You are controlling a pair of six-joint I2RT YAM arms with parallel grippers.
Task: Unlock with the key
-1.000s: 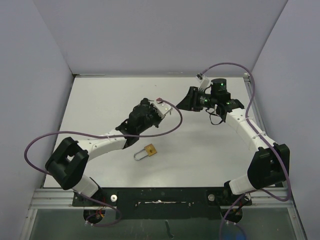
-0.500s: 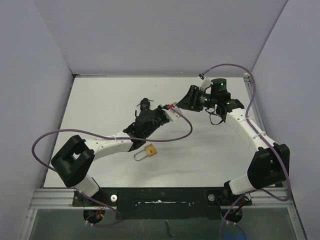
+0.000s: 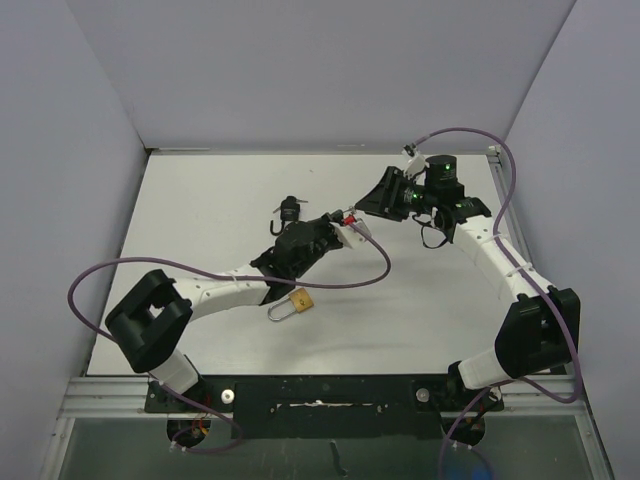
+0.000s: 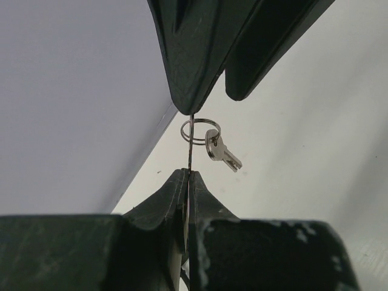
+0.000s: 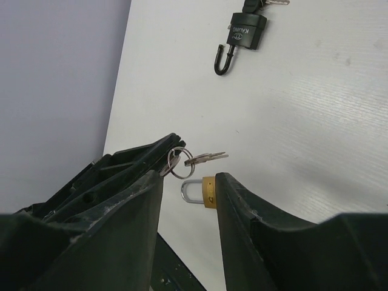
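I log left arm point(image 3: 230, 285) and right arm point(image 3: 490, 255) reaching inward, tips meeting — left tool point(image 4: 187, 174) clamped on the key point(image 4: 190, 151), right tool point(image 5: 189, 176) spread apart.

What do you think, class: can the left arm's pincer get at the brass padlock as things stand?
Probably not yet: the left pincer is shut on the key, up by the right pincer, and the brass padlock lies close beside its own forearm.

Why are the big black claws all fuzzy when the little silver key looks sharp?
Left wrist view: the black fingers sit too near the lens, so they blur; the small silver key farther off is in focus. Right wrist view: same, blurry black fingers, sharp brass padlock.
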